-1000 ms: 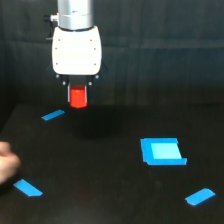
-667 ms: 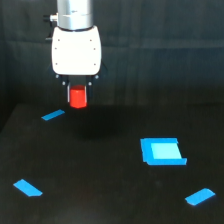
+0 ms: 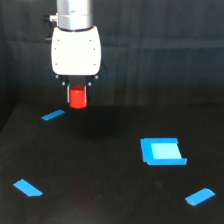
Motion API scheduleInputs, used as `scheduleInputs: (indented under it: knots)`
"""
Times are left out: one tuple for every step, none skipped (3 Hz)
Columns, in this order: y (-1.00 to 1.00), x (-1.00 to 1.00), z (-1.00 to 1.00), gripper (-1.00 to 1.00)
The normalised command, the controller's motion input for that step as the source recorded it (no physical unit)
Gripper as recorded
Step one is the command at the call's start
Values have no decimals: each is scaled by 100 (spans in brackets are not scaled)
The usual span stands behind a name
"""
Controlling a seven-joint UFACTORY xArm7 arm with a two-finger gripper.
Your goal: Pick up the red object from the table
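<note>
Red object (image 3: 77, 98) sits between your gripper's (image 3: 77, 98) dark fingers, clamped on both sides and hanging clear above the table (image 3: 100, 190). You can see its lower end poking out just below the fingertips; its upper end runs up under the white gripper body (image 3: 76, 50). It hangs upright, with no visible tilt. A soft dark shadow lies on the surface below and slightly toward the exterior view's right of it.

Your arm comes down from the top edge of the view, a grey cylindrical wrist (image 3: 75, 14) sitting on the white housing. The whole assembly is in the upper left part of the view, in front of a dark, pleated backdrop (image 3: 160, 60).

On the table you have four blue marks, all well apart from the held piece. One tape strip (image 3: 53, 115) lies nearest, just below and to the exterior view's left of the gripper. A second strip (image 3: 28, 188) lies near the lower left corner. A larger light-blue square patch (image 3: 162, 151) lies right of centre. A third strip (image 3: 199, 196) lies near the lower right corner, below and to the right of that patch.
</note>
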Motion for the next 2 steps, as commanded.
scheduleInputs:
  knots:
    - [-9, 0, -2, -100]
    - [-4, -3, 8, -100]
